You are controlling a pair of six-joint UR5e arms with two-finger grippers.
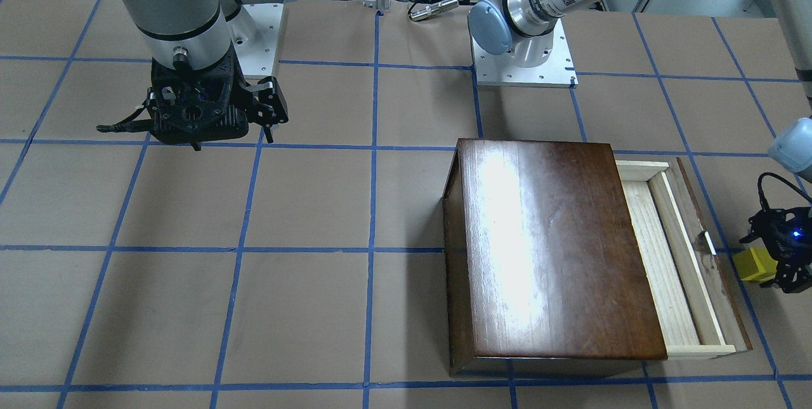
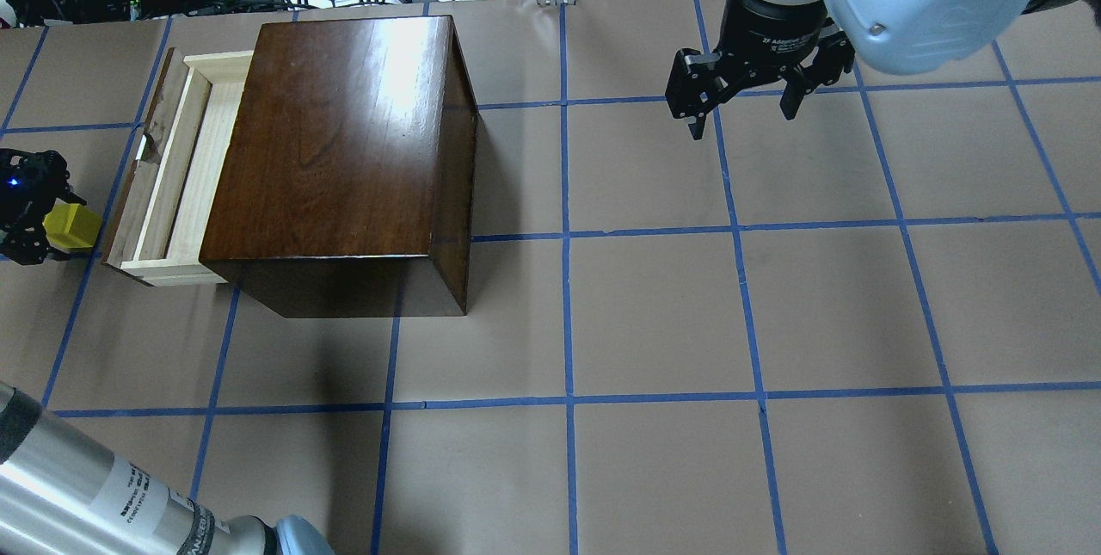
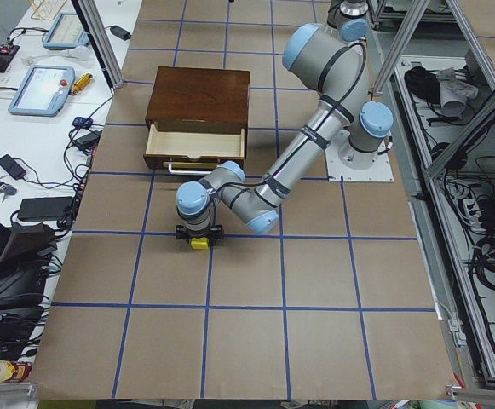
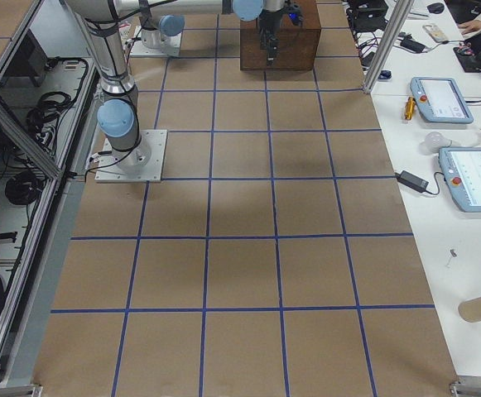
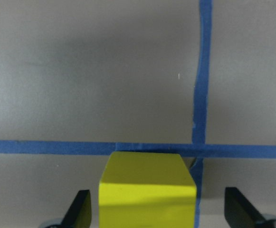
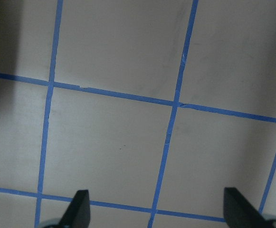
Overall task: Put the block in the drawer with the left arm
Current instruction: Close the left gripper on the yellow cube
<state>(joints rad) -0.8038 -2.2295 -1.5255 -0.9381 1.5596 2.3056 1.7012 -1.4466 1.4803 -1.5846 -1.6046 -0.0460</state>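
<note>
One left arm label carries print too small to read.

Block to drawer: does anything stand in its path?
Only the dark front panel of the drawer stands between the block and the open tray, so the block would likely need lifting over it. Nothing else visible blocks the way. The left gripper straddles the block, jaws open.

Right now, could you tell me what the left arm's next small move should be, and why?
Probably shut the left gripper on the block: it sits between the open fingers, not yet gripped, beside the pulled-out drawer.
</note>
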